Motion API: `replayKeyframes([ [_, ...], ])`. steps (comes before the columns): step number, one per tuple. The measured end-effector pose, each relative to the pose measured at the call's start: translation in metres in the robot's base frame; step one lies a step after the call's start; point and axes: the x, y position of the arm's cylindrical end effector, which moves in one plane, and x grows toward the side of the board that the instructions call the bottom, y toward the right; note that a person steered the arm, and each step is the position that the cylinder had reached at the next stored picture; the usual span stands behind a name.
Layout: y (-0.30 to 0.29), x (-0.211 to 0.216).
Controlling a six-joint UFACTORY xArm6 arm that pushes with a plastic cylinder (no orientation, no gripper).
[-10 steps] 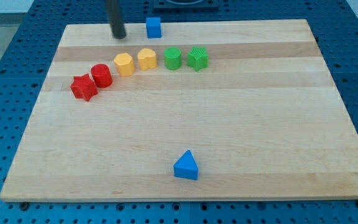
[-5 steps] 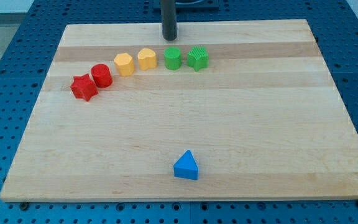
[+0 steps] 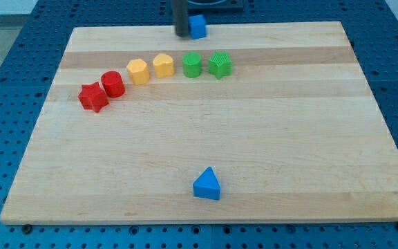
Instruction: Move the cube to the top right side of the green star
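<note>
Camera view: blue cube [image 3: 197, 26] at board's [image 3: 323, 138] top edge.

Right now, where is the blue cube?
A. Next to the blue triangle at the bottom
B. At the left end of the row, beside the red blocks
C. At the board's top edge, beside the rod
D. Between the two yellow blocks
C: the blue cube sits at the top edge of the board, just to the view's right of my tip, above the green cylinder.
</note>
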Motion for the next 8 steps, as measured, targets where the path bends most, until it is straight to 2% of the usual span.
replayKeyframes([
  [3, 0.003, 0.006],
  [4, 0.002, -0.018],
  [6, 0.015, -0.018],
  [7, 0.083, -0.011],
  [8, 0.093, 0.036],
])
